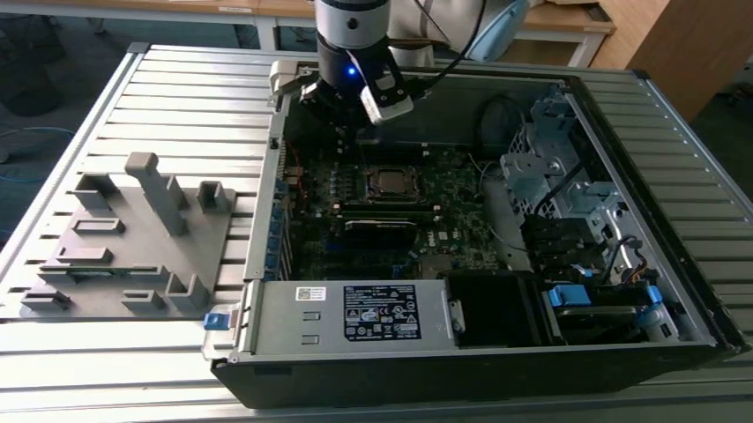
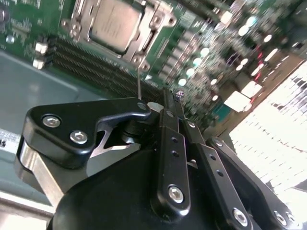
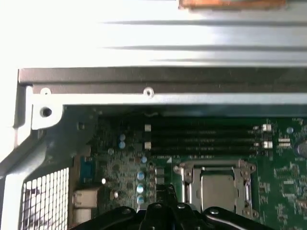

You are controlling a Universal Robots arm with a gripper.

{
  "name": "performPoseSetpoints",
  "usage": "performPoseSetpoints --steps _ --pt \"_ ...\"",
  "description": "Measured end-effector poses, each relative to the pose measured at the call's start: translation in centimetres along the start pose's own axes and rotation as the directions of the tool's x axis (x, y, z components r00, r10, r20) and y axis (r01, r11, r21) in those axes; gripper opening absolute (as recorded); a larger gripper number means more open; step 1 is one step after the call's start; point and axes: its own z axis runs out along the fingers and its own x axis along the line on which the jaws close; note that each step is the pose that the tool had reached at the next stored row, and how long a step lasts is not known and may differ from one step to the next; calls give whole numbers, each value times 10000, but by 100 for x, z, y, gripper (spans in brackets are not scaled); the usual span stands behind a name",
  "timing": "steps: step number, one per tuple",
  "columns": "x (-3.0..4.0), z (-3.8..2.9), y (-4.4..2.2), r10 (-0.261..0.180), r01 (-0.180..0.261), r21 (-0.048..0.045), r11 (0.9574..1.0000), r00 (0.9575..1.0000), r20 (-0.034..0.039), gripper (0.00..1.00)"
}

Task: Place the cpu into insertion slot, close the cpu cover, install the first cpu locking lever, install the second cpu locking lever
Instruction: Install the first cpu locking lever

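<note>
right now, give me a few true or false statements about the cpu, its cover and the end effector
1. The cpu lies seated on the motherboard. True.
2. The end effector is carrying the cpu. False: the cpu rests on the board, apart from the end effector.
3. The cpu cover stands upright, swung open. False: it lies flat, framing the cpu's silver face.
4. A grey fixture block sits on the slatted table, on the exterior view's left of the computer case. True.
</note>
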Motion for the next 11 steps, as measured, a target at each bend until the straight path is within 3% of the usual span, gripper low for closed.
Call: performPoseSetpoints --steps 3,6,11 --pt "1 8 -1 7 -7 -444 9990 10000 -9 10" --pt "1 15 -2 13 -14 -787 9969 10000 -16 10" --pt "4 42 -6 16 -18 -988 9951 10000 -21 10"
